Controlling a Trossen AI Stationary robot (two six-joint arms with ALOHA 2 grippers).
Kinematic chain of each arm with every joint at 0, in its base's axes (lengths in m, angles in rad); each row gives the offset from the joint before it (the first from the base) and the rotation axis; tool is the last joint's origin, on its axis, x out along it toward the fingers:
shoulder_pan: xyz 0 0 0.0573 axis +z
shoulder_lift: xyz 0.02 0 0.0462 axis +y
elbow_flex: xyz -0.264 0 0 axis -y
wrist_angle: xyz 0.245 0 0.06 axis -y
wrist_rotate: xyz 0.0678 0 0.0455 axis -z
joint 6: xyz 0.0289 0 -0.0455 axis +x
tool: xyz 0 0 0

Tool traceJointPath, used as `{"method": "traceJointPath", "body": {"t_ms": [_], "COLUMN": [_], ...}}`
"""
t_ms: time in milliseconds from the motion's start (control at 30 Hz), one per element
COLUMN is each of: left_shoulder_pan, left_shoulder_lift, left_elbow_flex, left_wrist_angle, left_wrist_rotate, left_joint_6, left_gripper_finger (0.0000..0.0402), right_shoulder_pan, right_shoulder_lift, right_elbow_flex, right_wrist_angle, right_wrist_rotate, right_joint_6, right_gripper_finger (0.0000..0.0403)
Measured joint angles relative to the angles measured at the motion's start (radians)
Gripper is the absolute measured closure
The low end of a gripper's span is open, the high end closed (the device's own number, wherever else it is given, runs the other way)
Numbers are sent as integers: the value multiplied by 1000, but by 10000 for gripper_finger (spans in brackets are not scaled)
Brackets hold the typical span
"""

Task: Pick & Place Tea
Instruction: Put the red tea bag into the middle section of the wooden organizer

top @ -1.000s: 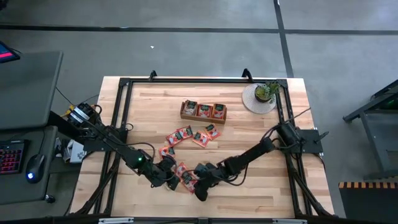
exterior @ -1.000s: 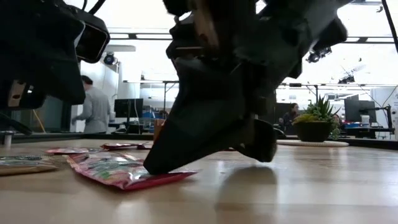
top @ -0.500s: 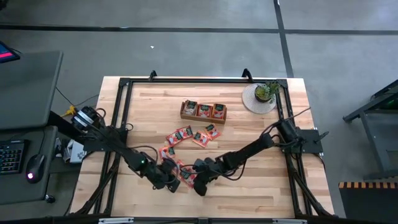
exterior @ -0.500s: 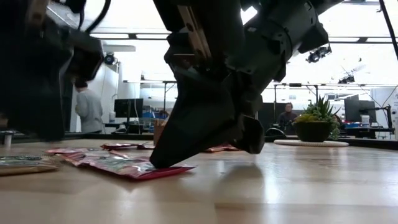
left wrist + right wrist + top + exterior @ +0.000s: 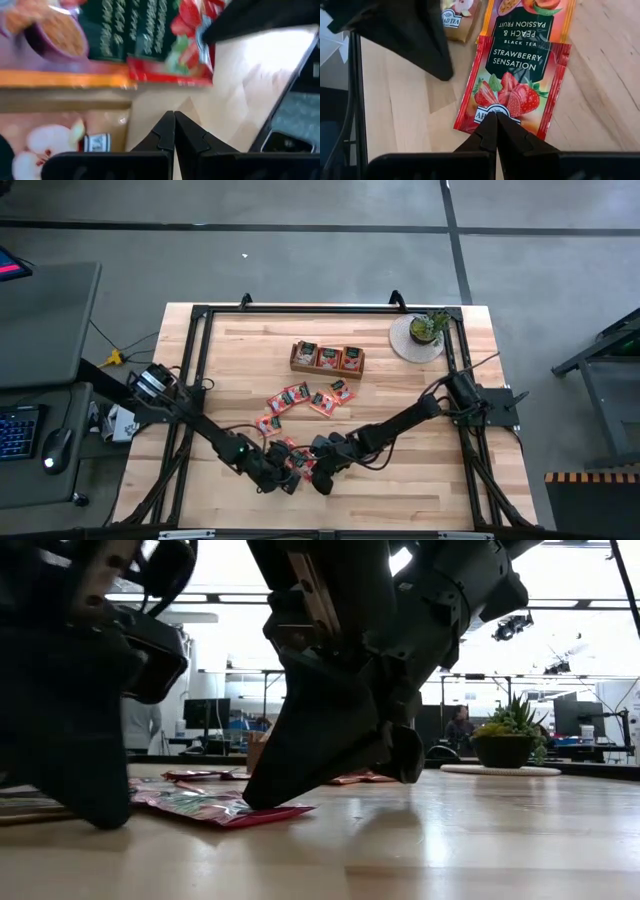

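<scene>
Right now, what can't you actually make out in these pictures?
- High view: the sachets at the near edge lie partly under both arms; their count is unclear.
- Low view: the left tool hides the tea behind it.
- Left wrist view: blurred print, unreadable.
- Right wrist view: the strawberry sachet is legible, but the peach sachet is cut off by the edge.

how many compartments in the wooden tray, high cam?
3. The wooden tray sits at the table's far middle; left, middle and right compartments each hold tea sachets. Nothing hides them.
</scene>
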Motion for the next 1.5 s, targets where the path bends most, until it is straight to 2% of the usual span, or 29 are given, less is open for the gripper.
{"method": "traceJointPath", "body": {"t_ms": [133, 400, 567, 900, 1500], "left_shoulder_pan": [15, 42, 54, 54, 57], "left_shoulder_lift": [0, -2, -3, -2, 0], "left_elbow_flex": [0, 0, 0, -2, -5], "left_wrist_angle": [-8, 2, 1, -28, -42], "left_wrist_rotate": [4, 21, 16, -37, 8], "left_joint_6": [10, 29, -2, -53, -28], "left_gripper_finger": [377, 261, 217, 211, 211], "right_shoulder_pan": [10, 32, 48, 76, 100], "right_shoulder_lift": [0, 0, 0, 1, 2], "right_elbow_flex": [0, 0, 0, -2, -2], "right_wrist_angle": [2, 3, 4, 29, 80], "right_wrist_rotate": [6, 9, 6, -6, 25], "right_joint_6": [7, 19, 34, 51, 82], "right_gripper_finger": [403, 403, 403, 403, 403]}}
